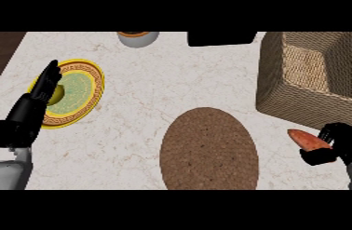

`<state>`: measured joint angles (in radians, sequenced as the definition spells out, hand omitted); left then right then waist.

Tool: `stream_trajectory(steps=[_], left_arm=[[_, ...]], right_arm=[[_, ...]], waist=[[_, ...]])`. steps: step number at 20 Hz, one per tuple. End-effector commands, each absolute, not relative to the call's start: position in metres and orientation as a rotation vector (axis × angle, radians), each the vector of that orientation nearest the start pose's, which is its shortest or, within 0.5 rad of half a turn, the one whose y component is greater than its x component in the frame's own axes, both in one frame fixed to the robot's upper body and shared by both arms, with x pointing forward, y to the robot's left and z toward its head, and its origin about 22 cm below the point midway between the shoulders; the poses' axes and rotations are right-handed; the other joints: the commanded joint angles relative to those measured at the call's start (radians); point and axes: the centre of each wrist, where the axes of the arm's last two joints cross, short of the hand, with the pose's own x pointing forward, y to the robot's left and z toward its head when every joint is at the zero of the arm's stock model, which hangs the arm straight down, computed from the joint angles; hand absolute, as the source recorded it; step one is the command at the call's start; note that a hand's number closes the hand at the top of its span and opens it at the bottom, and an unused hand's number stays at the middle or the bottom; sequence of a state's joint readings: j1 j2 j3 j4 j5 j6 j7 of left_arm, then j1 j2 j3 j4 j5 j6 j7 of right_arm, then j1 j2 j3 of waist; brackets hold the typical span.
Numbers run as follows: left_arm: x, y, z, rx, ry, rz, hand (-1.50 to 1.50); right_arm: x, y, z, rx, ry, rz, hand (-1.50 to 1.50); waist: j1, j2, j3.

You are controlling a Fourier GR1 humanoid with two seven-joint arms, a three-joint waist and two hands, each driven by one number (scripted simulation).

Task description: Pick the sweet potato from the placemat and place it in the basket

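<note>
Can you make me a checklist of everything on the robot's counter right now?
Surface: pale marble counter.
Job's things: sweet potato held in the right hand, off the brown oval placemat, below the woven basket, not in it.
Clutter: yellow-rimmed plate at left with a yellow-green item on it; grey cup and a black object at the far edge.
Hands: right hand curled round the sweet potato; left hand open, fingers straight, over the plate.
Cables: nothing seen.
Surroundings: dark strip beyond the counter's left edge.

Only one view, the head view, looks steeply down on the counter (138, 108) from above; forearms enter from its side edges.
</note>
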<state>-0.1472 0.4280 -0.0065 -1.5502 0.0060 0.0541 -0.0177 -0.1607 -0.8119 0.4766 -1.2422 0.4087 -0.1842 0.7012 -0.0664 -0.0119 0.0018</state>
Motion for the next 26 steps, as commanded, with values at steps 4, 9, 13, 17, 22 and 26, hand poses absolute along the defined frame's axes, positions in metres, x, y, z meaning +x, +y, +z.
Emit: stream_trajectory(steps=[4,9,13,17,22,26], left_arm=[[0.268,0.308,0.067,0.348,-1.691,-0.328,0.0],[0.27,0.317,0.069,0.368,-1.694,-0.321,0.0],[0.273,0.307,0.075,0.33,-1.704,-0.334,0.0],[0.272,0.319,0.076,0.324,-1.711,-0.362,0.0],[0.281,0.29,0.071,0.313,-1.722,-0.386,0.0],[0.299,0.288,0.08,0.297,-1.729,-0.375,0.0]], right_arm=[[0.228,-0.494,0.085,-1.429,-0.798,0.533,1.5],[0.253,-0.487,0.139,-1.363,-1.261,0.265,1.5],[0.254,-0.495,0.198,-1.254,-1.479,0.192,1.5],[0.239,-0.497,0.249,-1.201,-1.573,0.266,1.5],[0.249,-0.469,0.304,-1.095,-1.599,0.272,1.5],[0.259,-0.45,0.334,-1.071,-1.55,0.295,1.5]], waist=[[0.001,-0.002,0.003],[-0.003,-0.006,0.002],[0.021,0.0,-0.001],[0.031,0.002,-0.003],[0.065,0.01,-0.003],[0.086,0.018,-0.003]])
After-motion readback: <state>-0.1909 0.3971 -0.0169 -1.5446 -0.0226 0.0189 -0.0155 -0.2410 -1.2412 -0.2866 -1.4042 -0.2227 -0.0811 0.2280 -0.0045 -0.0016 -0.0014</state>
